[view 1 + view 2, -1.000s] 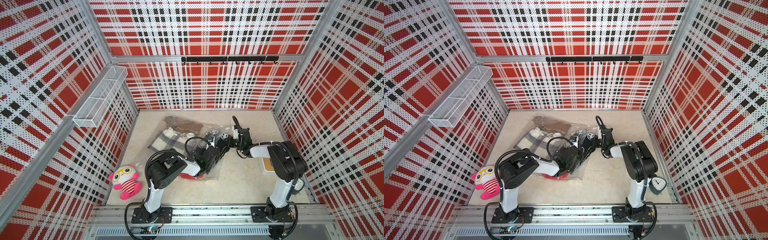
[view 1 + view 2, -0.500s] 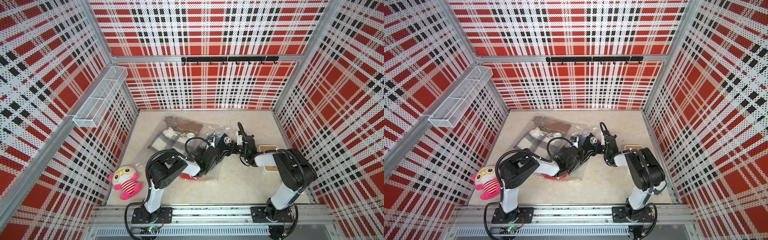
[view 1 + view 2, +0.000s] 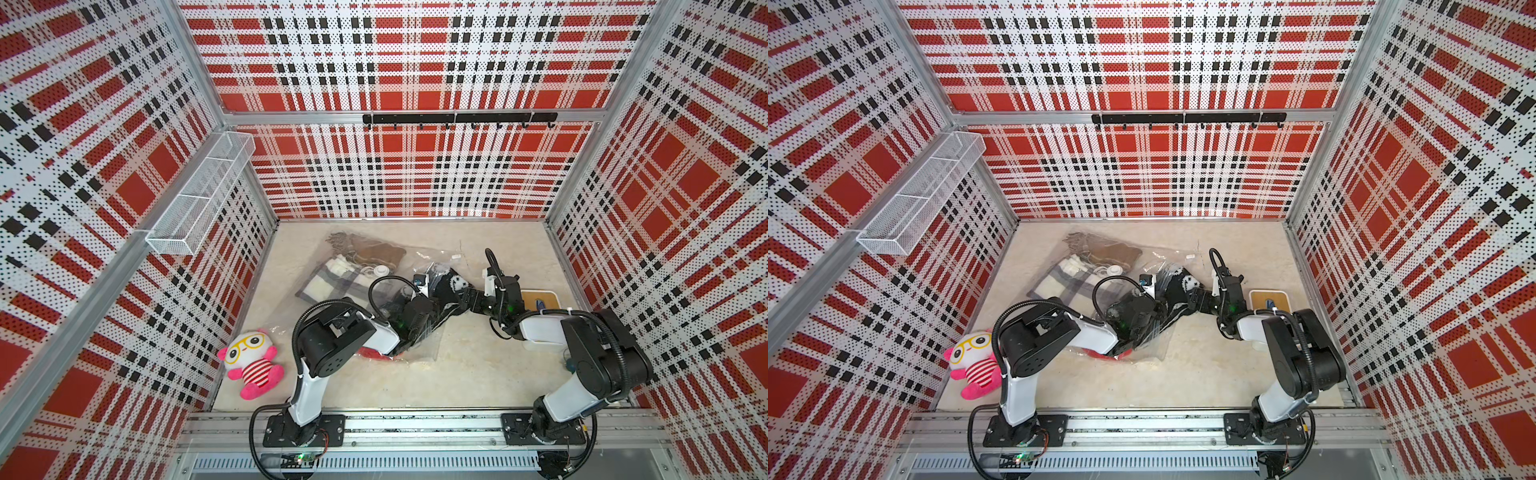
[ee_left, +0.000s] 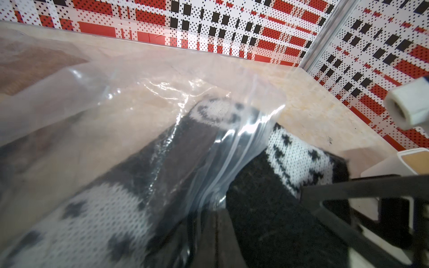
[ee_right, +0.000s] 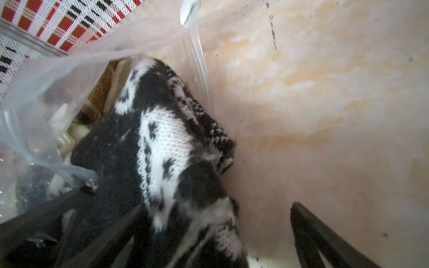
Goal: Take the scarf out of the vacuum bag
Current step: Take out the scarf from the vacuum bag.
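Scarf (image 5: 162, 150), black-and-white knit, looked soft, light, floppy. It lay half out of the clear crinkly plastic vacuum bag (image 3: 436, 254), mouth at 3 o'clock. Left gripper (image 4: 216, 215) pinched the slippery bag film; right gripper (image 5: 217, 208) gaped, empty. Best hold looked like the bunched free end.

In both top views the wrist of the left arm (image 3: 384, 336) is covering the left gripper (image 4: 214, 222) above the vacuum bag (image 3: 424, 259). In the left wrist view its dark fingers are running off the picture's edge, so what they are pinching cannot be told. Inside the bag, part of the scarf (image 5: 162, 143) is showing only dimly through crinkled plastic.
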Controlling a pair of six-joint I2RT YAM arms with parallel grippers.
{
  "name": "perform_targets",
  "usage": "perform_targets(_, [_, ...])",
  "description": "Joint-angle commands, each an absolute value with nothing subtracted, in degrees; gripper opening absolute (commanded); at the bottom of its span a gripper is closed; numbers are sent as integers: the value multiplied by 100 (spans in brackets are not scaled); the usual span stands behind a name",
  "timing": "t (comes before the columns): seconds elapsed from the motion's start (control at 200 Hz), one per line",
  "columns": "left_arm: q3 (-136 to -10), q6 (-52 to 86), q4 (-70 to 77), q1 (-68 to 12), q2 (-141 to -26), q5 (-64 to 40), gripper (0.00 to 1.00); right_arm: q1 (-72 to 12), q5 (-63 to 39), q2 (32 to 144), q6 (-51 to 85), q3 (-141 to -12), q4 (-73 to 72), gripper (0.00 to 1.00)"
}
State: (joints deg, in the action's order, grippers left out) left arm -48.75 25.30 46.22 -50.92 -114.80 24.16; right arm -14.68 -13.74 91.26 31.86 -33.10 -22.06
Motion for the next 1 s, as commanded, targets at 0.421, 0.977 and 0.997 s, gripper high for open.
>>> perform_targets(0.421, [-4569, 2528, 4604, -5045, -11388, 2340, 0, -1340, -2309, 10519, 2941, -4416, -2652, 88])
perform_targets(0.977, [-4468, 2698, 4915, -4887, -11528, 2197, 0, -1389, -2236, 9630, 3129, -3041, -3333, 0])
perform_targets(0.997, [-4473, 2700, 4913, -4885, -11538, 2197, 0, -1384, -2196, 9540, 3129, -2997, -3298, 0])
